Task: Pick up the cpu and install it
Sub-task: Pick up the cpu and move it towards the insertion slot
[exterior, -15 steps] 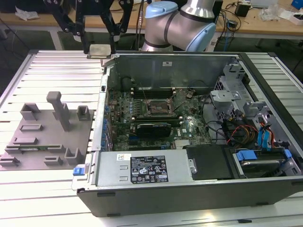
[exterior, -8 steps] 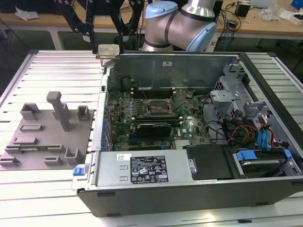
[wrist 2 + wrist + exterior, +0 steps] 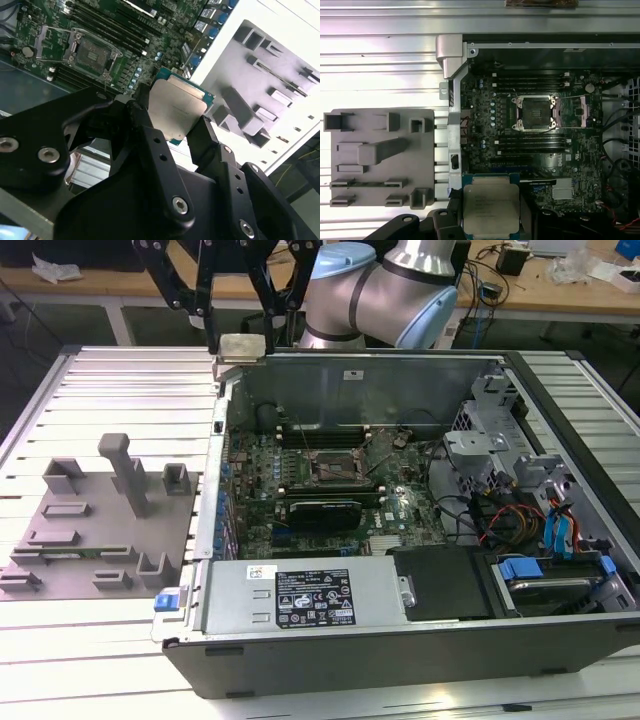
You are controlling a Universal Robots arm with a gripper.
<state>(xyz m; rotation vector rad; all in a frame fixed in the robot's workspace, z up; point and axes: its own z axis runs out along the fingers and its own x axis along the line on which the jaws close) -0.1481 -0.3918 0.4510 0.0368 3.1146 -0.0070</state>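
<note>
While jaws grip the cpu [image 3: 177,109], slatted metal table [image 3: 110,390], wooden benches [image 3: 560,295] behind.

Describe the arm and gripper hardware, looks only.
The arm is rounded silver-grey metal with light blue joint caps. The gripper is all black. Its fingers are built from flat bar linkages, fastened with silver screws.

Open air separates the claw [image 3: 243,340] gripping the cpu [image 3: 491,210] from the bare socket [image 3: 336,468]. Case walls [image 3: 360,375], drive cages [image 3: 480,435] and cables [image 3: 500,515] ring the motherboard [image 3: 262,472].
</note>
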